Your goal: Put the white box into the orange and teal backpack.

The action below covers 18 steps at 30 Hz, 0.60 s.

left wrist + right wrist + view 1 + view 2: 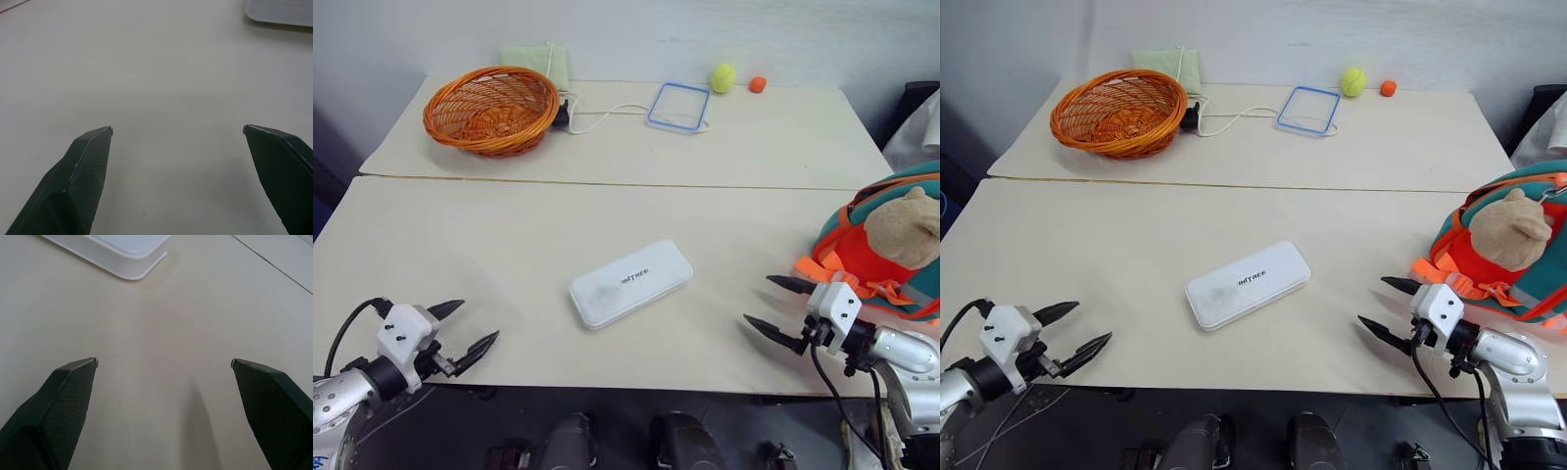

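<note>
i have both the left gripper (470, 328) and right gripper (771, 304) spread empty, flanking the white box (630, 282); orange and teal backpack (891, 245) waits right.

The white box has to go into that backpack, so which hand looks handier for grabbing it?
Probably the right hand: it is open, about as near the white box as the open left hand, and beside the orange and teal backpack.

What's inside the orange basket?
The orange basket looks empty: just woven wicker inside. Its near wall hides part of the bottom, so something small and flat there cannot be ruled out.
</note>
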Motion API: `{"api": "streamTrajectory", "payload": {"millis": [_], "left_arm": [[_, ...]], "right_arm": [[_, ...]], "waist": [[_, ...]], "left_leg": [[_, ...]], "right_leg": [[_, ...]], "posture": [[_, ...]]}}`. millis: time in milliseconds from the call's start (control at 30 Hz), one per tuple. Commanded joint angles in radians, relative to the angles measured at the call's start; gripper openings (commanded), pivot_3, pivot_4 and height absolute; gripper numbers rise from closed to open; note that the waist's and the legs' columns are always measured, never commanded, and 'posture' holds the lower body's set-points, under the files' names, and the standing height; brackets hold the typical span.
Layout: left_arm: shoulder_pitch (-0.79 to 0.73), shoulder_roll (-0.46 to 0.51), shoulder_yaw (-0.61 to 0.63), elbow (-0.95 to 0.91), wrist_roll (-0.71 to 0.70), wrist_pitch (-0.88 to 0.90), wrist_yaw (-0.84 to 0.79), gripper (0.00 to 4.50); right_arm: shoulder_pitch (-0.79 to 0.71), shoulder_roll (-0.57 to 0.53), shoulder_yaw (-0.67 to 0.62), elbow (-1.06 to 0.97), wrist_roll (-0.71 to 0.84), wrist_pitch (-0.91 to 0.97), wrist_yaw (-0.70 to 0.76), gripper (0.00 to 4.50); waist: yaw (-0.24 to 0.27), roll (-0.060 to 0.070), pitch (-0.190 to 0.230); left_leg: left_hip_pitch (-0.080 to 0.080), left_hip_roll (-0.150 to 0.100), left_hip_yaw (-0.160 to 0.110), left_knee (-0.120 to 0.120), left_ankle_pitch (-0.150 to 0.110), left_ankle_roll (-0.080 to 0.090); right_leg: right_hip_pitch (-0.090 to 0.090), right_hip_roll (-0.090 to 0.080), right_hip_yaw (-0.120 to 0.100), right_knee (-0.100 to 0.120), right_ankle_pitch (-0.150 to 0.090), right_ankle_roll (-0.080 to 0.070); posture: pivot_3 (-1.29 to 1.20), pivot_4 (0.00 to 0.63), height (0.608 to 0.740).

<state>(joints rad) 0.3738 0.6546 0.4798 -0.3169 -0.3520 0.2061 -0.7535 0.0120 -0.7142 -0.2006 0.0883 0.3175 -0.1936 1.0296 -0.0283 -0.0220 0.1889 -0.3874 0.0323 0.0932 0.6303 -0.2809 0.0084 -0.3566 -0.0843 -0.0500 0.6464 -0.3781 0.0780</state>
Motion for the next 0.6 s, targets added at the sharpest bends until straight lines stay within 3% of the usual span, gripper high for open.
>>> {"api": "streamTrajectory", "payload": {"millis": [33, 200, 300, 600], "left_arm": [[0.014, 0.013, 0.036, -0.037, -0.019, 0.034, 0.012, 4.5], [0.013, 0.037, 0.019, -0.134, -0.102, 0.118, -0.04, 4.5], [0.022, 0.061, -0.035, -0.201, -0.079, 0.131, -0.054, 3.92], [-0.085, 0.043, -0.267, -0.203, 0.013, 0.114, -0.021, 1.06]], "right_arm": [[-0.027, -0.017, -0.023, 0.02, 0.015, 0.005, 0.003, 4.47], [-0.111, 0.006, 0.01, 0.011, 0.032, 0.065, -0.006, 4.47], [-0.183, -0.001, 0.062, 0.01, 0.007, 0.164, -0.011, 3.87], [-0.483, 0.144, 0.254, 0.259, -0.189, 0.042, -0.081, 0.73]], "waist": [[-0.002, 0.0, 0.0], [-0.003, 0.0, 0.0], [-0.002, 0.0, 0.0], [-0.003, 0.001, 0.0]], "left_leg": [[0.0, 0.0, 0.0, 0.0, 0.0, 0.0], [0.0, 0.0, 0.0, 0.001, 0.001, -0.001], [0.0, 0.0, 0.0, 0.001, 0.003, -0.005], [0.0, 0.001, 0.0, 0.001, 0.004, -0.006]], "right_leg": [[0.0, 0.0, 0.0, 0.0, 0.0, 0.0], [0.0, 0.0, 0.0, 0.001, 0.0, 0.0], [0.0, 0.0, 0.001, 0.001, 0.0, 0.0], [-0.001, 0.001, 0.001, 0.002, 0.0, 0.0]], "posture": [[0.0, 0.15, 0.74], [0.0, 0.15, 0.74], [0.0, 0.15, 0.74], [0.0, 0.15, 0.74]]}}
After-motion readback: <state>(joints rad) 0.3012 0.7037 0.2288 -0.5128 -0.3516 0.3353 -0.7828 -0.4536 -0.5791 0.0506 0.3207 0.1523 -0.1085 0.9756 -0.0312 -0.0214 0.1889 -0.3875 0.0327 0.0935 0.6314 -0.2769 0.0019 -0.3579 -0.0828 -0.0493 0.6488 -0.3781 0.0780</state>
